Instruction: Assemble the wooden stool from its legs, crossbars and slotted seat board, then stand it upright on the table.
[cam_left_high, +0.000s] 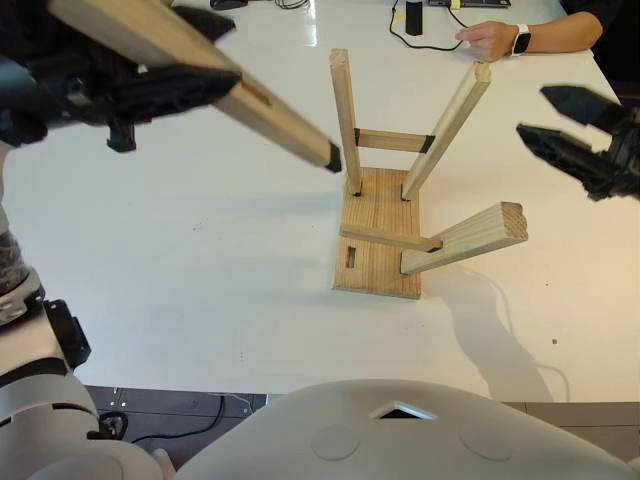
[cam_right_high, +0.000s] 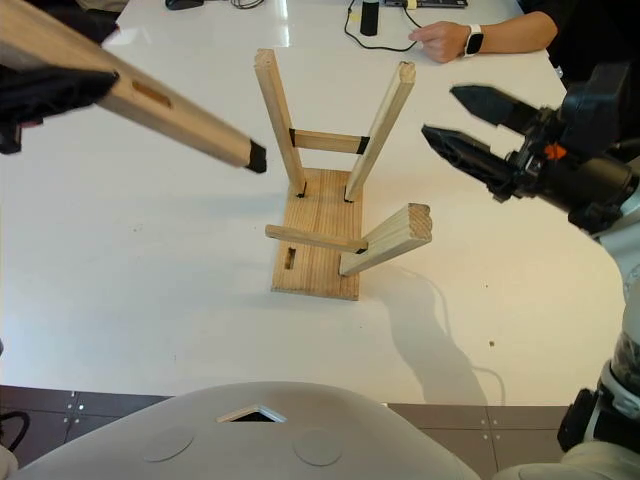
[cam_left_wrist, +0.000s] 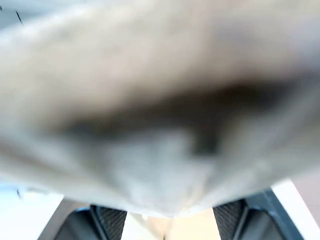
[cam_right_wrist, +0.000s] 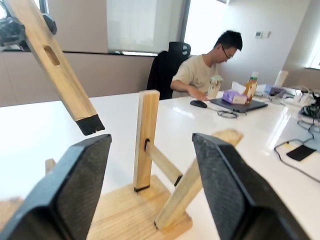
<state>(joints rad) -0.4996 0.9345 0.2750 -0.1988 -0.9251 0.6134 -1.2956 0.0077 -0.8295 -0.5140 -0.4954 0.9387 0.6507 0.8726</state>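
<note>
The slotted seat board lies flat on the white table. Two legs stand in its far slots, joined by a crossbar. A third leg leans low to the right from the near right corner, with a crossbar sticking out leftward. The near left slot is bare. My left gripper is shut on the fourth leg, held high at the left, its dark tip pointing toward the board. My right gripper hangs open right of the stool; its pads frame the upright legs.
A black cable and a small dark cylinder lie at the table's far edge. The table's front edge runs below the board. White tabletop stretches to the left and right of the board.
</note>
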